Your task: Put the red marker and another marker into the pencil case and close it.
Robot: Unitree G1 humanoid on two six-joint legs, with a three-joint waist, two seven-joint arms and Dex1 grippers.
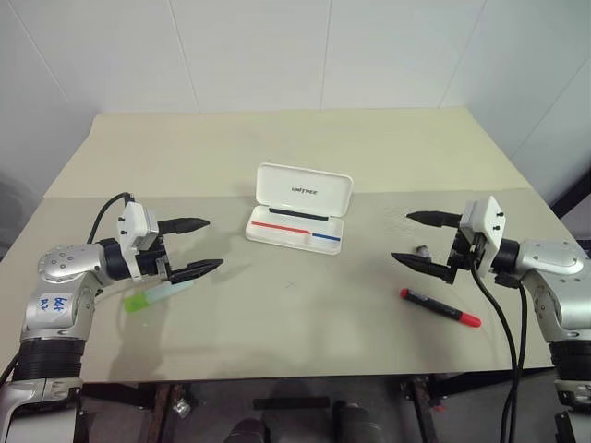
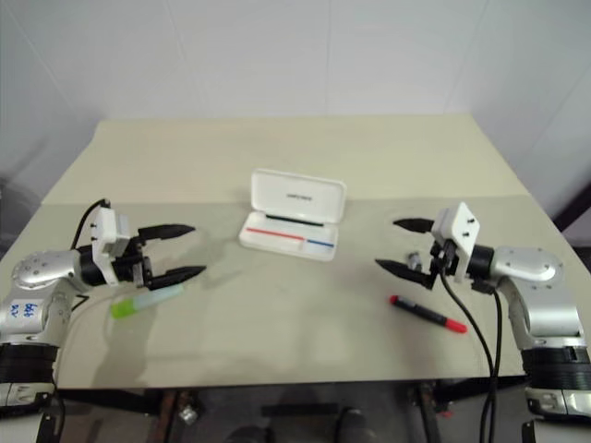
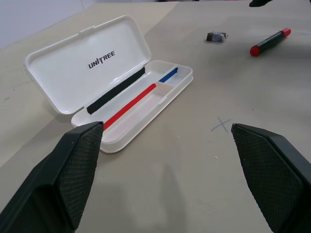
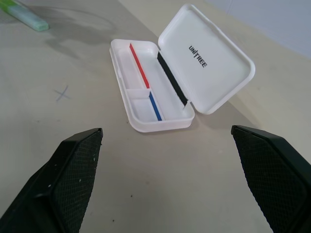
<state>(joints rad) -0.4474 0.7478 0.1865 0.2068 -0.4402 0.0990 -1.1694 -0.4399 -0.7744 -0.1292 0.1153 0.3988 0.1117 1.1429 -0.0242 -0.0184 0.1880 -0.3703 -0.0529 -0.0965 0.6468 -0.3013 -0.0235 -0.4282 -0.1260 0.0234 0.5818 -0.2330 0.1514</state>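
White pencil case (image 1: 297, 221) open mid-counter, lid upright; red marker (image 1: 440, 307) flat at right; light-green marker (image 1: 157, 295) flat at left.

Both arms are held out low and bent inward, so the left gripper (image 1: 192, 246) points toward the right and the right gripper (image 1: 418, 239) points toward the left, each about level, with its two black fingers spread wide and empty.

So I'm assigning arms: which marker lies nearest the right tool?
The red marker, black with a red cap, just below the right tool. The green marker lies under the left tool.
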